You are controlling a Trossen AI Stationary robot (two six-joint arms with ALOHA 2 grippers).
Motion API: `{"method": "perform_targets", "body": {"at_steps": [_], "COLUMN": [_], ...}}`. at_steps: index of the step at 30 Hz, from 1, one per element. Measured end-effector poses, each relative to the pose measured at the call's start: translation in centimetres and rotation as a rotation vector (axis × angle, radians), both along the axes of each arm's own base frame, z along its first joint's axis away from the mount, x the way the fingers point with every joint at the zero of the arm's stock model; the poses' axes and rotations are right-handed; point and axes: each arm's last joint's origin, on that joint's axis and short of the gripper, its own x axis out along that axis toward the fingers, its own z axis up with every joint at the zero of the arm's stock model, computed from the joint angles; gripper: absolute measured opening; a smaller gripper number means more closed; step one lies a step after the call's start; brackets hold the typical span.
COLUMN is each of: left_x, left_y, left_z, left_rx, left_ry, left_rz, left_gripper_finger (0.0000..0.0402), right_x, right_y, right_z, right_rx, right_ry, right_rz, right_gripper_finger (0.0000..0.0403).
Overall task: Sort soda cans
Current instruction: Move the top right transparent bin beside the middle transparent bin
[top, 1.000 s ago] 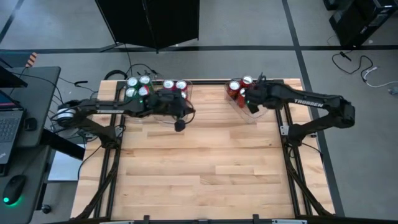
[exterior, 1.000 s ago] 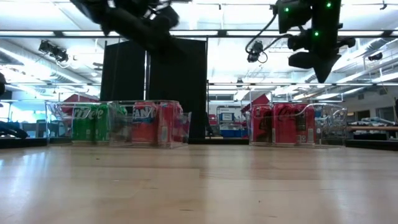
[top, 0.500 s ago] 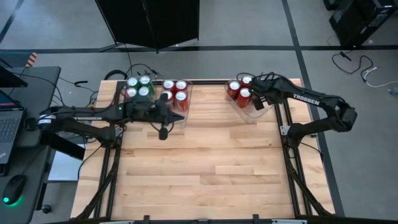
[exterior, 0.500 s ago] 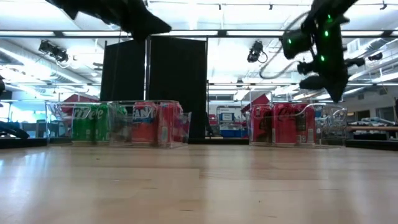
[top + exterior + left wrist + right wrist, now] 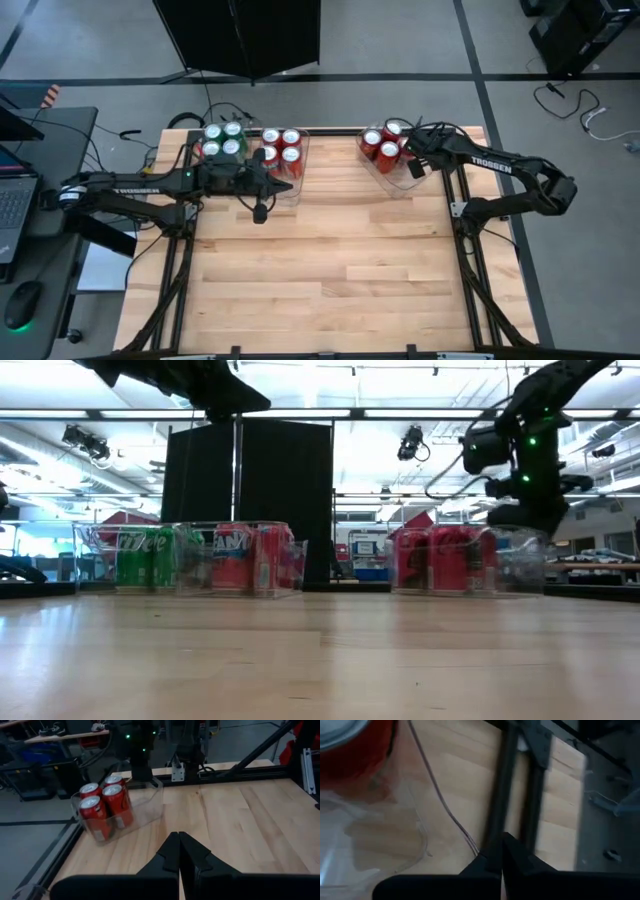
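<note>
Several green soda cans (image 5: pixel 222 140) and several red soda cans (image 5: pixel 280 150) stand in clear trays at the far left. More red cans (image 5: pixel 383 145) stand in a clear tray (image 5: pixel 406 183) at the far right, which lies askew to the table edge. My left gripper (image 5: pixel 179 837) is shut and empty. It hovers high near the left trays and points across the table. My right gripper (image 5: pixel 414 165) is shut and slants down at the right tray's can-free end (image 5: pixel 150 790). My right gripper comes slanting down from the table's right side at the tray's empty end, beside the clear wall (image 5: pixel 420 835). Its shut fingers show no can between them. I cannot tell whether they touch the wall, since the gripper body hides the spot.
The table's near half is bare wood. The metal frame rails (image 5: pixel 462 205) run along both sides, and one (image 5: pixel 496 795) lies close beyond my right gripper. A black panel (image 5: pixel 250 500) stands behind the far edge.
My left gripper has drawn back toward the table's left edge and risen, staying shut. My right gripper has swung toward the right edge and sunk beside the right tray. That tray, with its red cans, has slid slightly toward the table's left.
</note>
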Motion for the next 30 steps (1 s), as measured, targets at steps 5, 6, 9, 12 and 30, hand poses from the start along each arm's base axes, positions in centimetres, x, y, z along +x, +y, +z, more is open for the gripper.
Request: {"method": "perform_targets", "body": {"at_steps": [5, 6, 9, 12, 30], "left_x": [0.0, 0.0, 0.0, 0.0, -0.7], "left_y": [0.0, 0.0, 0.0, 0.0, -0.6], "left_z": [0.0, 0.0, -0.1, -0.2, -2.1], "left_rx": [0.001, 0.001, 0.000, 0.000, 0.013], "left_ry": [0.001, 0.002, 0.015, 0.018, 0.234], "left_rz": [0.003, 0.003, 0.009, 0.009, -0.004], "left_gripper_finger": [0.0000, 0.0000, 0.0000, 0.0000, 0.0000], "right_x": [2.5, 3.1, 4.8, 6.2, 9.8], "right_y": [0.3, 0.3, 0.5, 1.0, 2.0], "right_z": [0.5, 0.4, 0.6, 0.3, 0.9], "right_rx": [0.029, 0.049, 0.050, 0.046, -0.138], "right_ry": [-0.233, -0.289, -0.432, -0.490, -0.561], "right_rz": [0.107, 0.142, 0.245, 0.321, 0.462], "right_gripper_finger": [0.0000, 0.0000, 0.0000, 0.0000, 0.0000]}}
